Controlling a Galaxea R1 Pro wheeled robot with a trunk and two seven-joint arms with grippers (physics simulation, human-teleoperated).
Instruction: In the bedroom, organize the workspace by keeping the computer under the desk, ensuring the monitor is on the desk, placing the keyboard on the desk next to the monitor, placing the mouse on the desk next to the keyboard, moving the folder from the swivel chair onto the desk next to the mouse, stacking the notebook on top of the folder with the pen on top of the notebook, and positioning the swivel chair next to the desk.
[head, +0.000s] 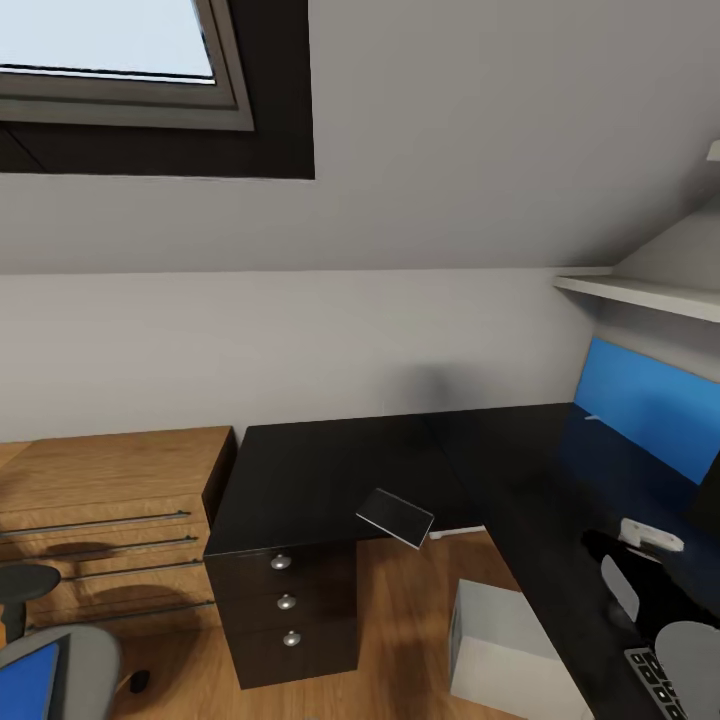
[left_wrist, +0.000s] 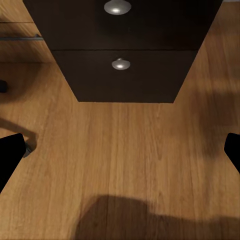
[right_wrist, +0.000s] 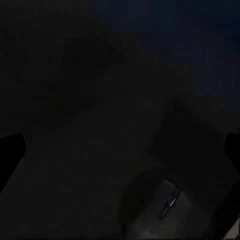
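Left tool (left_wrist: 120, 150): in the left wrist view, two black fingertips (left_wrist: 10, 155) sit at opposite edges of the frame, spread wide apart with nothing between them. Below them lies a warm wood-plank floor (left_wrist: 125, 150) with visible grain and a soft shadow. Ahead stands the black drawer unit (left_wrist: 122, 75) of the tabletop, matte-fronted, with two round silver knobs (left_wrist: 120, 64); the drawers are closed, so their contents cannot be told.

Right tool (right_wrist: 120, 150): in the right wrist view, the fingertips (right_wrist: 11, 152) likewise stand far apart, gripping nothing. The surface beneath is the glossy black tabletop (right_wrist: 75, 100), very dim. A rounded dark mouse (right_wrist: 162, 202) with a scroll wheel rests on it.

Head view: the L-shaped tabletop (head: 330, 470) is glossy black with a blue back panel (head: 640, 410). A flat dark rectangular object (head: 395, 517), identity unclear, overhangs its front edge. The drawer stack (head: 285, 605) carries three silver knobs. The pale grey box-shaped computer (head: 500, 645) stands on the floor beneath the tabletop. At the lower right corner, keyboard (head: 655, 680) keys show on the tabletop, beside the right arm. At the lower left, the blue folder (head: 25, 680) lies on the grey swivel chair (head: 85, 660) seat. A low light-wood cabinet (head: 110, 520) with slim metal rails stands left of the drawers. A white shelf (head: 650, 295) hangs on the wall above.
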